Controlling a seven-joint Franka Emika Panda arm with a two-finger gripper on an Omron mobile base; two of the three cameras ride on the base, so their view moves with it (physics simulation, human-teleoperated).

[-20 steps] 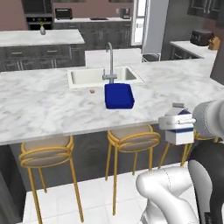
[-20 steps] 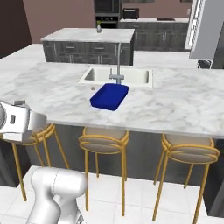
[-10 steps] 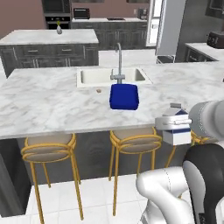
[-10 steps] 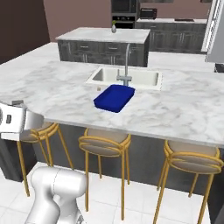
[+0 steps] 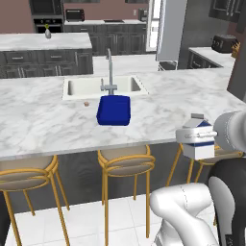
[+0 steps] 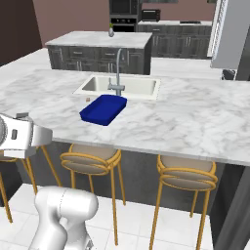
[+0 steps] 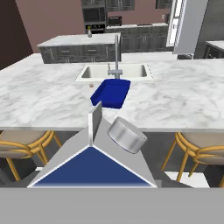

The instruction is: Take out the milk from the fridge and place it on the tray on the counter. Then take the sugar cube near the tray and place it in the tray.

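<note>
My gripper (image 5: 204,136) is shut on the milk (image 5: 194,143), a white gable-top carton with a dark blue band, held upright in the air in front of the counter (image 5: 43,126) and about level with its top. From the right base view the gripper (image 6: 22,136) sits at the far left. The milk's roof and grey cap (image 7: 92,168) lie close under the hand camera. The deep-blue tray (image 5: 114,110) (image 6: 102,109) (image 7: 111,92) rests on the counter in front of the sink. The tiny tan sugar cube (image 5: 86,103) (image 6: 88,99) (image 7: 91,85) lies just left of the tray. The tall light-grey fridge (image 5: 169,29) stands far back right.
A white sink (image 5: 103,86) with a steel faucet (image 5: 109,72) is set into the counter behind the tray. Gold-framed stools (image 5: 126,166) (image 6: 93,163) stand under the counter's near edge. A second marble counter on dark cabinets (image 5: 43,50) lies further back.
The whole picture has shifted in both base views, so the base has driven; the counter and tray look nearer and further left. The milk stays in the gripper.
</note>
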